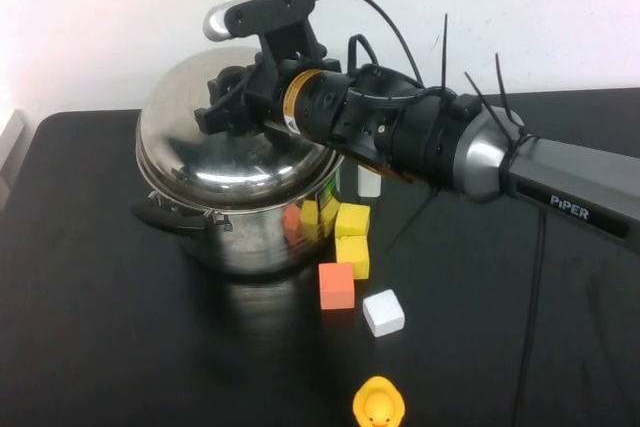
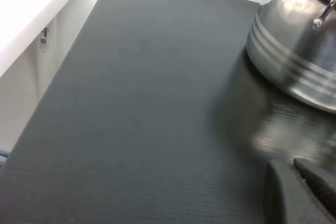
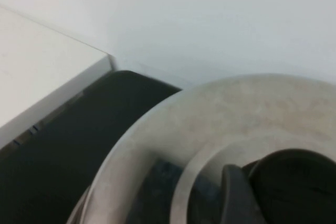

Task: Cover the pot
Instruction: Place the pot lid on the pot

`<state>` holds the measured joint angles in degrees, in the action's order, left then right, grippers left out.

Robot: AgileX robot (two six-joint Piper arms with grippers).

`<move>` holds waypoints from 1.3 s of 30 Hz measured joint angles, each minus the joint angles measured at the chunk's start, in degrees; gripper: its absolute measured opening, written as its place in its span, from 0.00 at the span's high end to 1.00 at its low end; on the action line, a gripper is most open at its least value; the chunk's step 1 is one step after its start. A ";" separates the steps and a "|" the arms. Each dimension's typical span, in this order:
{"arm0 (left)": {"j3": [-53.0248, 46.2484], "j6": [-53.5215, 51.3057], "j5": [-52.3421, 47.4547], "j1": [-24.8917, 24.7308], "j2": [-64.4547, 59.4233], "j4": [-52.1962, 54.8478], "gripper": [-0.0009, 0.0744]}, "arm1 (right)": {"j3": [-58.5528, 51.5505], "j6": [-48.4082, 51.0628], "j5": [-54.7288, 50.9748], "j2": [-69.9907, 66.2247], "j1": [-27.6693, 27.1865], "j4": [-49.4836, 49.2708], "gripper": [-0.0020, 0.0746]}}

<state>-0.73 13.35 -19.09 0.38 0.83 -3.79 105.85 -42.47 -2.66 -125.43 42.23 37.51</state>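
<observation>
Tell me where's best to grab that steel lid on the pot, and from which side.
Probably by the knob at the top of the dome, from above: the lid is smooth, sloping steel elsewhere. The right gripper is at that spot now, over the pot; its jaws are apart. The left gripper sits low over the table beside the pot.

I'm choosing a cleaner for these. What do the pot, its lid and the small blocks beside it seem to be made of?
The pot and the lid under the right gripper look like polished steel, mirroring the blocks. The orange block looks matte, maybe painted wood or foam. The left gripper is parked over the table.
</observation>
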 joint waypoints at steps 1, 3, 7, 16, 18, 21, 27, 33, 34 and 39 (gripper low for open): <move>0.00 0.00 0.00 0.00 0.00 0.00 0.99 | 0.00 -0.30 -0.74 0.10 0.10 0.00 0.51; 0.00 0.00 0.00 0.00 0.00 0.00 0.99 | 0.00 -0.65 -1.80 0.38 0.10 0.00 0.51; 0.00 0.00 0.00 0.00 0.00 0.00 0.99 | 0.00 -0.88 -4.50 0.89 0.47 0.00 0.51; 0.00 0.00 0.00 0.00 0.00 0.00 0.99 | 0.00 -1.00 -8.30 2.48 1.04 -1.55 0.51; 0.00 0.00 0.00 0.00 0.00 0.00 0.99 | -0.11 -1.00 -8.76 2.80 1.04 -1.69 0.51; 0.00 0.00 0.00 0.00 0.00 0.00 0.99 | -0.34 -1.00 -9.19 3.41 1.04 -1.83 0.51; 0.00 0.00 0.00 0.00 0.00 0.00 0.99 | -0.54 -1.00 -9.80 3.84 1.04 -1.83 0.51; 0.00 0.00 0.00 0.00 0.00 0.00 0.99 | -0.54 -1.00 -10.27 3.84 1.04 -2.46 0.51; 0.00 0.00 0.00 0.00 0.00 0.00 0.99 | -0.54 -1.00 -10.65 3.84 1.04 -2.65 0.51; 0.00 -0.27 0.00 0.00 0.00 0.00 0.99 | -0.54 -1.10 -12.16 3.84 1.04 -3.77 0.51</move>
<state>-0.73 13.08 -19.09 0.38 0.83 -3.79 105.31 -43.57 -14.82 -121.58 43.26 33.74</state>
